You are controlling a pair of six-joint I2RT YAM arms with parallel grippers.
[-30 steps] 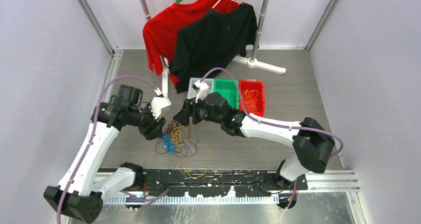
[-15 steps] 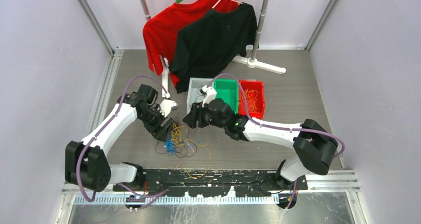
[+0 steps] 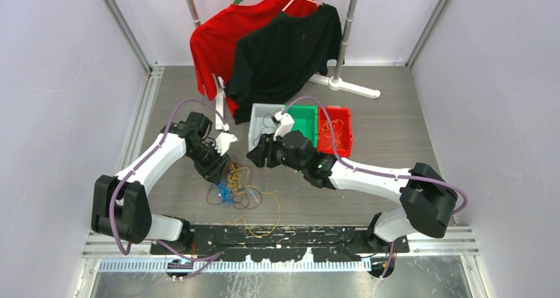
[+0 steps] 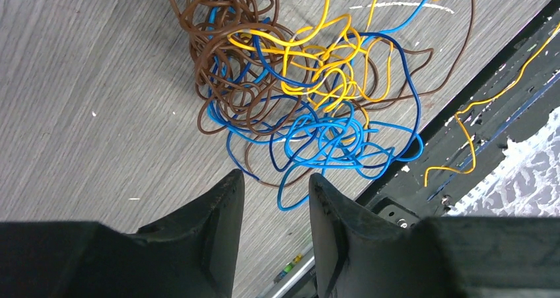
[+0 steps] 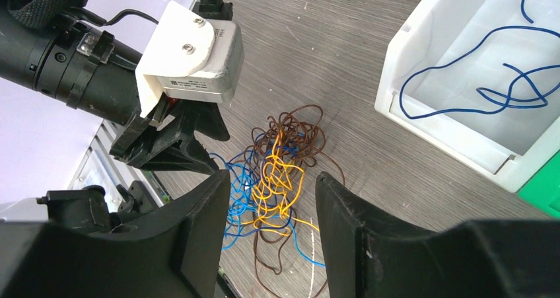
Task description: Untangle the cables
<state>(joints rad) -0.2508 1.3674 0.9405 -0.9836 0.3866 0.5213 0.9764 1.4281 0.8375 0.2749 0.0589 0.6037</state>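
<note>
I take this as the sorting already under way: nothing is lifted right now, and both my claws are poised to pick a strand.

On the left, my left claw (image 4: 274,179) hovers low over the grey wood-grain tabletop (image 4: 99,113), its black jaws moderately parted and holding nothing. Just ahead of it lie the cables (image 4: 297,106), thin bendy wires heaped in one knot. The dark brown coil (image 4: 224,34) is at the far left, the yellow-orange loops (image 4: 317,60) are in the middle, and the bright blue loops (image 4: 330,139) lie nearest my fingertips.

Further right, my right claw (image 5: 272,179) hangs above the same heap from the other side, jaws wide apart and likewise empty. Beyond it stands the pale grey plastic bin (image 5: 389,93), which already has a dark blue wire (image 5: 475,80) in it.

The next move, I judge, calls for closing on a single outer loop, probably blue, while the other claw pins or draws off the brown. The strands are so thin that I could easily pinch two at once.

There is bare table to the left of the heap for pulling. On the near side the black slotted rail (image 3: 330,235) hems me in, and one yellow strand already trails over it and could snag.
</note>
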